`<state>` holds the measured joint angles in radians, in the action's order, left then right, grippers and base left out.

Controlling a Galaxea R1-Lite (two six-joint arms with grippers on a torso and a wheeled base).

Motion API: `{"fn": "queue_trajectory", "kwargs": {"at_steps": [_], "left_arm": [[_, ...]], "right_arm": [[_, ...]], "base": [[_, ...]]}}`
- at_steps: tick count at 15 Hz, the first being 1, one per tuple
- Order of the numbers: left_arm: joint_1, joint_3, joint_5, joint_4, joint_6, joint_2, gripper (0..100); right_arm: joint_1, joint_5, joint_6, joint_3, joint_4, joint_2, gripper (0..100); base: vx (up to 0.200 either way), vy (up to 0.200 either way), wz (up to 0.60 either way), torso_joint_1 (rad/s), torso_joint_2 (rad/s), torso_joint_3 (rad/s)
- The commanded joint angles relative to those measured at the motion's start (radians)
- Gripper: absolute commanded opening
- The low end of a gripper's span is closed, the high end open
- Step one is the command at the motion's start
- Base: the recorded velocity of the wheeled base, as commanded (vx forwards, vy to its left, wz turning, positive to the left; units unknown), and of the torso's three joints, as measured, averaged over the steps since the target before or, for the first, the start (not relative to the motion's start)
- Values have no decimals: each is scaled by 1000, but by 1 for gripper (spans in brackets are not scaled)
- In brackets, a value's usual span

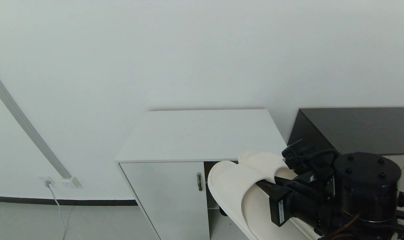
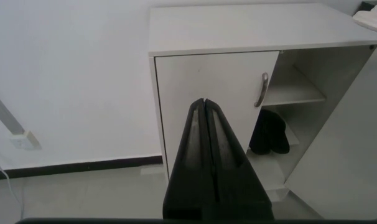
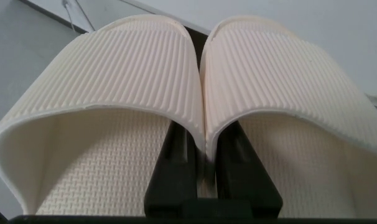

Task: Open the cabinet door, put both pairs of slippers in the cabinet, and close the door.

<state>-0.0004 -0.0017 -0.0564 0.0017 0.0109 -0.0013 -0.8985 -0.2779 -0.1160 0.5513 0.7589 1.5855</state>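
**Right gripper clamped on a cream pair in front of the open cabinet**

The right gripper (image 3: 205,155) holds a pair of cream slippers (image 1: 235,186). Its jaws stand narrow. The two black fingers (image 3: 176,165) reach in under the straps from the heel side and press the slippers' inner edges together between them. The two slippers lie side by side and touch along the middle, with their ribbed straps arching over the fingers. In the head view the pair is tilted, toes pointing up and to the far left, and the toe ends overlap the front edge of the white cabinet (image 1: 195,136) at its right half.

The cabinet stands against the far wall. Its left door (image 1: 165,196) is shut, with a metal handle (image 1: 199,181) at its right edge. The right half is open. The left wrist view shows a shelf (image 2: 294,90) inside, and below it a pair of dark slippers (image 2: 269,132) set on a lower level, toes toward the back.

The left gripper (image 2: 204,109) hangs in front of the shut left door, well apart from it. Its jaws are pressed fully together, and it holds and touches nothing.

A black cabinet (image 1: 355,126) stands just beside the white one on the right. A wall socket (image 1: 48,182) with a cable plugged in sits low on the wall at far left.
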Motion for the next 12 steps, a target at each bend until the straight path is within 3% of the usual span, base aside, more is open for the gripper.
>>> {"fn": "queue_trajectory", "kwargs": {"at_steps": [1, 9, 12], "left_arm": [[0, 0, 0, 0, 0, 1, 0], [0, 0, 0, 0, 0, 1, 0], [2, 0, 0, 0, 0, 1, 0]], "right_arm": [[0, 0, -1, -1, 0, 2, 0], [0, 0, 1, -7, 0, 2, 0], [-3, 2, 1, -13, 0, 2, 0]], "base": [[0, 0, 0, 0, 0, 0], [0, 0, 0, 0, 0, 0], [0, 0, 0, -119, 251, 141]]}}
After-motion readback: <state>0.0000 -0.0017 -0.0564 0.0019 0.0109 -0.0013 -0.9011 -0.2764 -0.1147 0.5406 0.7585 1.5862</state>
